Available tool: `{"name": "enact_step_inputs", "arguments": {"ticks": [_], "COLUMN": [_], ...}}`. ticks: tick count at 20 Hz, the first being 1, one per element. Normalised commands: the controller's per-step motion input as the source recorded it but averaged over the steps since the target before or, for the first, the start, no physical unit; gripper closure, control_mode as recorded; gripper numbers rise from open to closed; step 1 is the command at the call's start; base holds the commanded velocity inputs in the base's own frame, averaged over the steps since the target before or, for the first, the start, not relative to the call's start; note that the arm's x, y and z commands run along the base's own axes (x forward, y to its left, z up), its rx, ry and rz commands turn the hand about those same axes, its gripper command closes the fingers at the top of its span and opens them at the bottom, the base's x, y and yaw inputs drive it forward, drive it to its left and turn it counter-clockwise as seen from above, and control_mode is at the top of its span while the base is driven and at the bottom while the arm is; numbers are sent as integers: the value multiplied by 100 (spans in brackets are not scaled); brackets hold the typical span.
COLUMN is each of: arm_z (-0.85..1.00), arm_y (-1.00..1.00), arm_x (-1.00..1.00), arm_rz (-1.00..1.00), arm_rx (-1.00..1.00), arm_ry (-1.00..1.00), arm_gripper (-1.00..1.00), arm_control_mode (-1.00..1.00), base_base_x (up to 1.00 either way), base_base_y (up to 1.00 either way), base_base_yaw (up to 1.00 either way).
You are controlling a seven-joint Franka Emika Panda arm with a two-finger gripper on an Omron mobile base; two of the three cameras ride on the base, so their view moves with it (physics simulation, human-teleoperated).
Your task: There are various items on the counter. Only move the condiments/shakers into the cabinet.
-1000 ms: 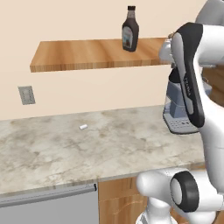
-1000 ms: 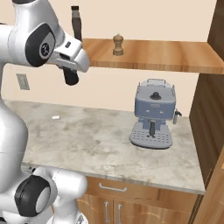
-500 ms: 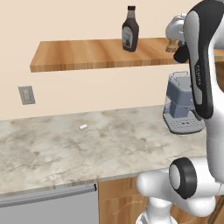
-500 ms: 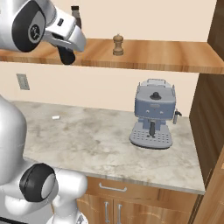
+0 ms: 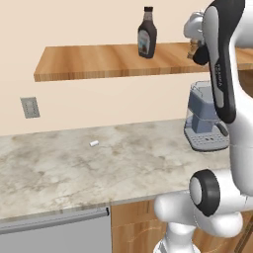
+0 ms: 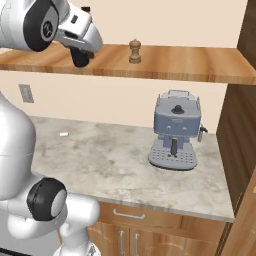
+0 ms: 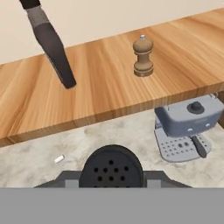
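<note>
My gripper (image 6: 80, 56) is shut on the small black shaker (image 7: 111, 168), whose perforated top shows between the fingertips in the hand view. I hold it (image 6: 79, 60) at shelf height, just in front of the wooden cabinet plank (image 6: 175, 62). The dark syrup bottle (image 5: 147, 33) stands upright on the plank (image 5: 99, 62), and in the hand view it (image 7: 50, 41) is to the upper left. On the plank to the right of the gripper stands the tan wooden mill (image 6: 134, 51) (image 7: 143, 57). The tiny white cylinder (image 5: 94, 144) lies on the marbled counter (image 5: 59, 168).
A grey-blue coffee machine (image 6: 175, 132) stands on the counter (image 6: 100, 160) below the plank's right part. A wall outlet (image 5: 29, 107) sits left under the plank. A tall brown cabinet side (image 6: 240, 130) closes the right end. Wooden base cabinets (image 6: 150, 235) lie below the counter edge.
The arm has lifted the black shaker from below the plank's front edge up to plank height. The bottle, mill, white cylinder and coffee machine have stayed put.
</note>
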Motion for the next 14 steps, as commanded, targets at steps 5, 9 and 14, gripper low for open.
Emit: {"name": "enact_step_inputs", "arguments": {"ticks": [5,9,14], "arm_z": [0,-1,-2], "arm_y": [0,-3,-11], "arm_x": [60,60,33], "arm_rz": [0,0,5], "arm_rx": [0,0,0], "arm_ry": [0,0,0], "arm_gripper": [100,100,100], "arm_control_mode": [-100,-100,-100], "base_base_x": [0,0,0], "base_base_y": [0,0,0], "base_base_yaw": [0,0,0]}}
